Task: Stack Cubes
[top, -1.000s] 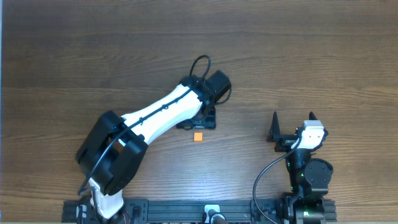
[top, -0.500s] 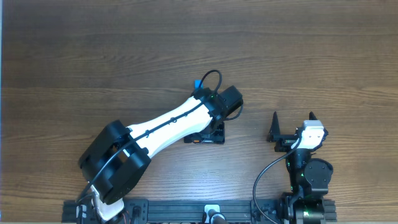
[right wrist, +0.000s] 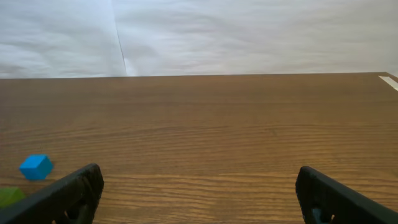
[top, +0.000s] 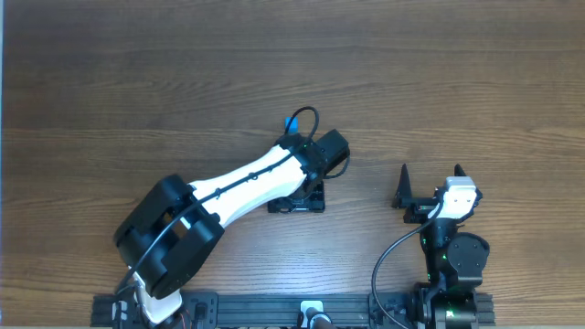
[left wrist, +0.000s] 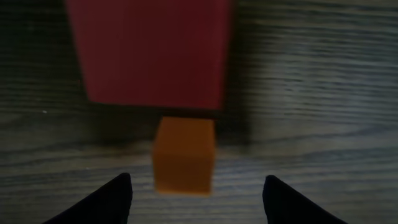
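Looks like the pick-up step: left claw, at 9 o'clock from the parked right claw, hangs spread apart over the orange cube just beside the red cube, so next it should drop and pinch.

no readable text, labels, numbers or signs

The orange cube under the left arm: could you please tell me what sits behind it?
A red block sits just beyond the orange cube, seen from the left wrist. Whether they touch is unclear; the red block hides the table behind it.
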Motion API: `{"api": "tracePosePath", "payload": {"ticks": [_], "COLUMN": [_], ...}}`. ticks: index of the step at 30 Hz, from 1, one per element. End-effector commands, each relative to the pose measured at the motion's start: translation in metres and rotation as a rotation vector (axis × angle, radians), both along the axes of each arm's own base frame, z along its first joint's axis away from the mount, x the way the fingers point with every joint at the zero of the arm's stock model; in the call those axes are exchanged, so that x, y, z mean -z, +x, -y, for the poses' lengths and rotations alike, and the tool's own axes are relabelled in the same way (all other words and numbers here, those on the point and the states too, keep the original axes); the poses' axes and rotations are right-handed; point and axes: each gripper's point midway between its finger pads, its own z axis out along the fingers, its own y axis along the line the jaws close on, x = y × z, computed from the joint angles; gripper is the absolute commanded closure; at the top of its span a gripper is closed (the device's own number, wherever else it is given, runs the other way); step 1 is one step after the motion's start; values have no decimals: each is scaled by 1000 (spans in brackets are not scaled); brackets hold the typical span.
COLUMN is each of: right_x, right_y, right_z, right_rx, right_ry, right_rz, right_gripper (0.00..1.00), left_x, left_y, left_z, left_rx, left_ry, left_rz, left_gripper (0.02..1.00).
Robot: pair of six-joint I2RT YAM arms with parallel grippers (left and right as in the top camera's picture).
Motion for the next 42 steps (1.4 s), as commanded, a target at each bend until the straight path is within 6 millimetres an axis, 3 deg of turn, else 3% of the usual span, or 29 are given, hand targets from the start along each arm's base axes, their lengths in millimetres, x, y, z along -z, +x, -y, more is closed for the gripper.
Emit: {"api": "tracePosePath", "payload": {"ticks": [1, 7, 24, 35, 42], "right_x": [1, 1, 1, 1, 1], "right_y": [0, 0, 0, 0, 0], "right_z": [0, 0, 0, 0, 0], "right_rx": [-3, -3, -3, -3, -3], "right_ry": [-1, -1, -1, -1, -1], "right_rz": [5, 5, 5, 5, 5], "right_gripper": [9, 7, 7, 9, 7], "left_x": [-2, -1, 5, 5, 5], "left_y": [3, 2, 2, 3, 3], "left_z": [-5, -6, -7, -8, -8], "left_rx": [-7, -9, 9, 10, 13], "left_ry": [-19, -16, -23, -23, -20], "left_rz": [7, 5, 11, 11, 13], "left_gripper": [338, 496, 514, 812, 888]}}
